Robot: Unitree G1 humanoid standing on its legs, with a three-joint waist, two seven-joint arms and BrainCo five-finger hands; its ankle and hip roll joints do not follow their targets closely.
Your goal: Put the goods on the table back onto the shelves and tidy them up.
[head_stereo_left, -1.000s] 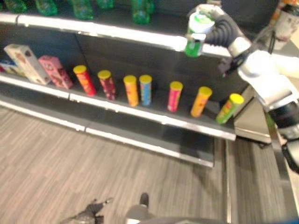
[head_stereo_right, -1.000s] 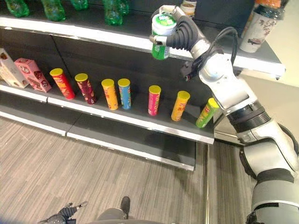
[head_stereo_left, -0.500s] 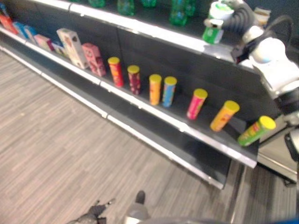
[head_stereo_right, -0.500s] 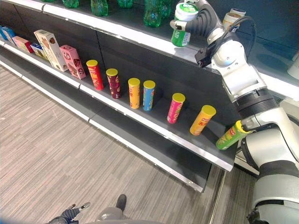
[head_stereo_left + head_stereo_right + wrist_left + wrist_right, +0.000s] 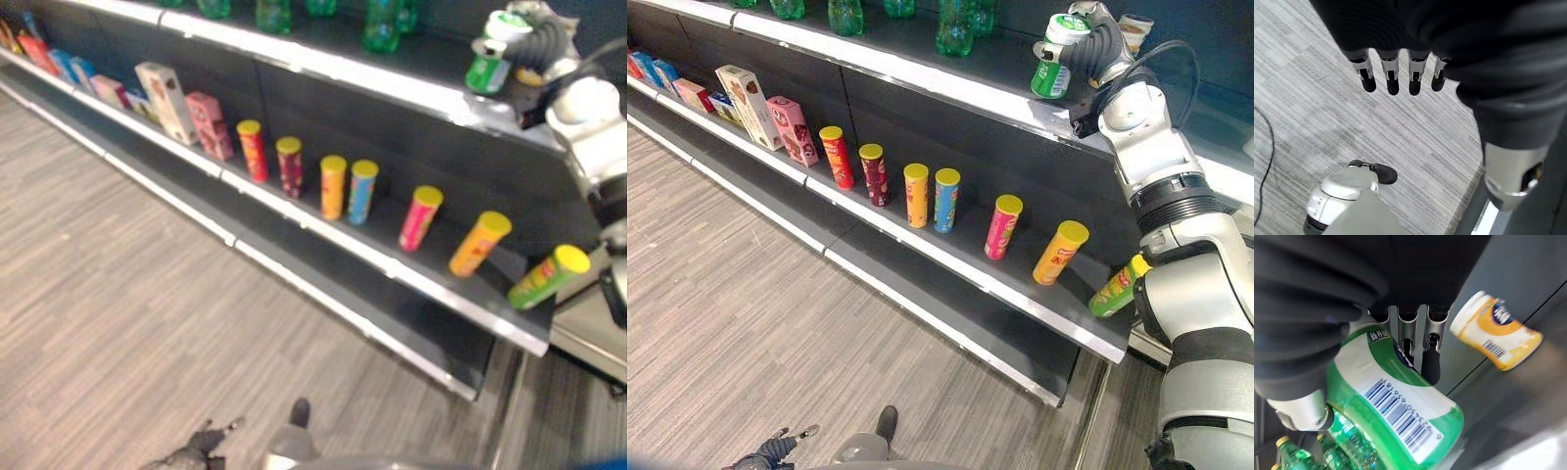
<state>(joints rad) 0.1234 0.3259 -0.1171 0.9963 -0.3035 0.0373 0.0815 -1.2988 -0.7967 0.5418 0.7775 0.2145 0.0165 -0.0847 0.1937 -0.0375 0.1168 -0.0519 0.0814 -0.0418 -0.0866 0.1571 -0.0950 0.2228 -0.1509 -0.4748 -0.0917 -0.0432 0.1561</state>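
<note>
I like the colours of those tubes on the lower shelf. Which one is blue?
The blue tube, fourth from the left in the row, right beside the orange tube. The others are red, orange, pink or green.

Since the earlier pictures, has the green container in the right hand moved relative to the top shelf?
Yes. The green container, held in the right hand, has moved in over the top shelf, towards the orange-and-white cup.

Cut off and hidden

Green bottles (image 5: 954,27) on the far top shelf (image 5: 921,69) lose their tops at the frame edge.
</note>
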